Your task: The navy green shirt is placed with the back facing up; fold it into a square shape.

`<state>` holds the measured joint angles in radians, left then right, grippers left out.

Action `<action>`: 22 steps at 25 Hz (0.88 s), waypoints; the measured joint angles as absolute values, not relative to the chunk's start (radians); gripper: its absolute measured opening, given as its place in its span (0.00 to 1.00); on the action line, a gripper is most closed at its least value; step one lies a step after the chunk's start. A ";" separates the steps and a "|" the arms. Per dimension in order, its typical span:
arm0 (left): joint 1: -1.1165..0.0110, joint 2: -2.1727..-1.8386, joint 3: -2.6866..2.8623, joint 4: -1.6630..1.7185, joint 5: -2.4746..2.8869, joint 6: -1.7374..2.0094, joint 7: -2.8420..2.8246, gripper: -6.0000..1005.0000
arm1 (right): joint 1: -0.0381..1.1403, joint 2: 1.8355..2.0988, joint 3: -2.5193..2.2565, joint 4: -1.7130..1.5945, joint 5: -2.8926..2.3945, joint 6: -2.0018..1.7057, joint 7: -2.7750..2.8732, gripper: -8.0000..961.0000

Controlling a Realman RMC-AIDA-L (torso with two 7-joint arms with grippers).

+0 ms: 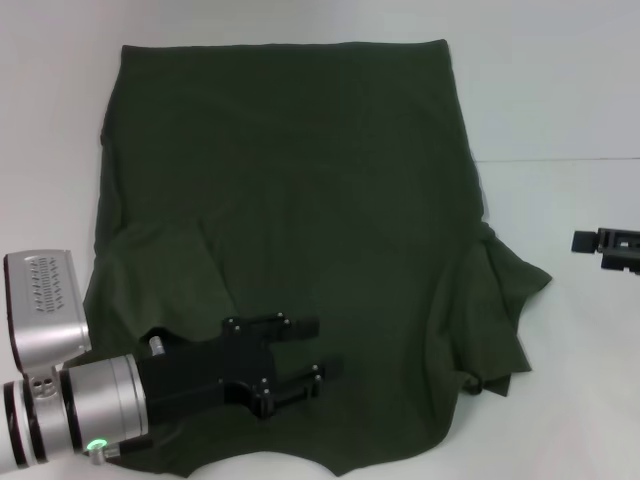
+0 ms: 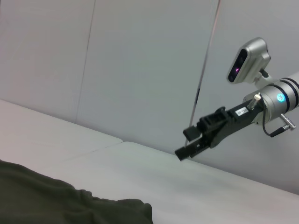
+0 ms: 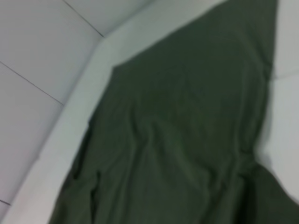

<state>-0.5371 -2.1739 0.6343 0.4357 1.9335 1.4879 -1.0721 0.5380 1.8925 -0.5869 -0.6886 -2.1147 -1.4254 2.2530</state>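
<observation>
One dark olive-green cotton T-shirt (image 1: 290, 240) lies spread back-up on a white table (image 1: 560, 100), its hem toward the far edge, its collar end nearest the robot and its long axis running away from the robot. The left sleeve appears already turned in over the body, while the right sleeve (image 1: 505, 300) splays out onto bare tabletop. The black left gripper (image 1: 305, 352) sits low over the shirt's near left part, fingers more than half open and holding nothing, cloth directly beneath them. The right gripper (image 1: 590, 243), one of two in view, waits well apart at the table's right side, nearer the loose sleeve; its fingers are parted, though how widely cannot be told
</observation>
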 joint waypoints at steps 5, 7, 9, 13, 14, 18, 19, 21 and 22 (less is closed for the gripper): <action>-0.538 -2.174 0.635 0.436 1.933 1.481 -1.069 0.56 | 0.541 1.900 -0.590 -0.672 -2.151 -1.411 2.259 0.87; -0.539 -2.174 0.635 0.436 1.933 1.470 -1.068 0.56 | 0.541 1.902 -0.592 -0.657 -2.162 -1.400 2.257 0.87; -0.539 -2.174 0.634 0.436 1.933 1.453 -1.068 0.56 | 0.541 1.902 -0.593 -0.631 -2.166 -1.379 2.253 0.87; -0.540 -2.174 0.639 0.436 1.933 1.429 -1.067 0.56 | 0.545 1.908 -0.615 -0.581 -2.169 -1.310 2.244 0.87; -0.541 -2.174 0.640 0.436 1.933 1.424 -1.067 0.56 | 0.547 1.913 -0.626 -0.573 -2.169 -1.290 2.244 0.87; -0.548 -2.173 0.641 0.436 1.933 1.416 -1.069 0.56 | 0.561 1.935 -0.652 -0.563 -2.169 -1.232 2.243 0.87; -0.549 -2.173 0.641 0.436 1.933 1.414 -1.069 0.56 | 0.566 1.939 -0.655 -0.558 -2.169 -1.221 2.243 0.87; -0.550 -2.173 0.641 0.436 1.933 1.409 -1.070 0.56 | 0.578 1.943 -0.663 -0.538 -2.169 -1.198 2.242 0.87; -0.551 -2.172 0.641 0.436 1.933 1.405 -1.071 0.56 | 0.585 1.944 -0.667 -0.529 -2.169 -1.185 2.242 0.87</action>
